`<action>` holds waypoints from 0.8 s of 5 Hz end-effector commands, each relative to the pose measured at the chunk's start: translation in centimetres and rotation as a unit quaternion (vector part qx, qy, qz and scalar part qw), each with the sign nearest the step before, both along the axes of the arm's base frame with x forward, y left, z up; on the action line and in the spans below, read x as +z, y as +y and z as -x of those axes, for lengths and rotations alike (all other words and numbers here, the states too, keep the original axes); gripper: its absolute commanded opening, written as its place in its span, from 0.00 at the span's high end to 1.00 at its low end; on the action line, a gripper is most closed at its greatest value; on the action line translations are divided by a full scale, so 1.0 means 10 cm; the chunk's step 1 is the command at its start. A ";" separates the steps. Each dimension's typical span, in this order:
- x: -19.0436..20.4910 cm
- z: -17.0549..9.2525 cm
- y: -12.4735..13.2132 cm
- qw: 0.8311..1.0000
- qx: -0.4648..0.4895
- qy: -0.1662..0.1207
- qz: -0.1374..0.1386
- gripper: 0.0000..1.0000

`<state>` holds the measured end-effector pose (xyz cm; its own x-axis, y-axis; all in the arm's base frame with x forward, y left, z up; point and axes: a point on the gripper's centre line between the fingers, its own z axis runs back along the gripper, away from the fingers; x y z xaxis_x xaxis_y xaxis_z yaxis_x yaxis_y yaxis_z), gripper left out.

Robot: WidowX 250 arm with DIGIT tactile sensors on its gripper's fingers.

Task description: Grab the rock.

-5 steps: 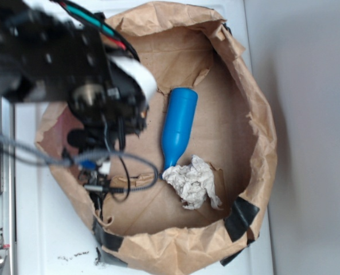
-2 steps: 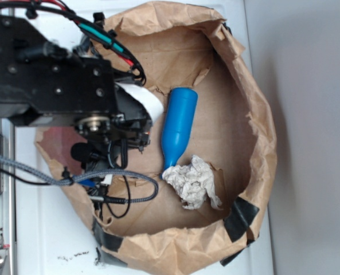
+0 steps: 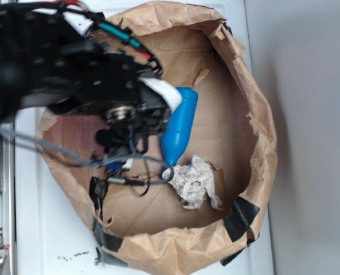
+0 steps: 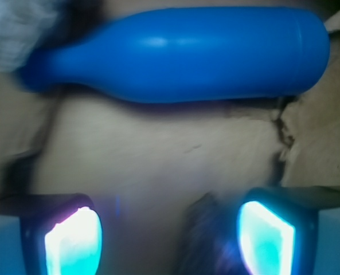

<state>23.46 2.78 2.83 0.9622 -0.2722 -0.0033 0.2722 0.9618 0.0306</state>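
- The fingers point(image 4: 170, 240) stand wide apart in the wrist view, their two glowing cyan pads point(image 4: 73, 240) at the lower left and lower right corners, and they have hold of nothing.
- Since the earlier exterior frames the black arm point(image 3: 72, 74) has swung to the right over the paper bag point(image 3: 256, 114); it now covers the left flank of the blue bottle point(image 3: 181, 123), which was fully in view a second ago.
- The arm's grey cable point(image 3: 55, 152) now trails across to the crumpled paper wad point(image 3: 195, 180), where before it looped lower and further left.
- The bottle and the wad lie where they did, the bottle's narrow end just beside the wad.
- The rock point(image 4: 207, 235) shows only in the wrist view, as a dark blurred lump low in the gap between the pads, closer to the right-hand pad and just beside it; whether it touches that pad cannot be told.
- In the exterior view the rock is hidden under the arm.
- The bottle lies across the top of the wrist view, well apart from the pads, with bare brown paper between.
- The bag sits on a white counter point(image 3: 55, 240).
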 end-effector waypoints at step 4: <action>0.23 0.41 -0.10 0.999 0.004 -0.042 0.011 0.00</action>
<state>19.10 1.53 4.58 0.9631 -0.2645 0.0501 0.2636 0.9643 0.0238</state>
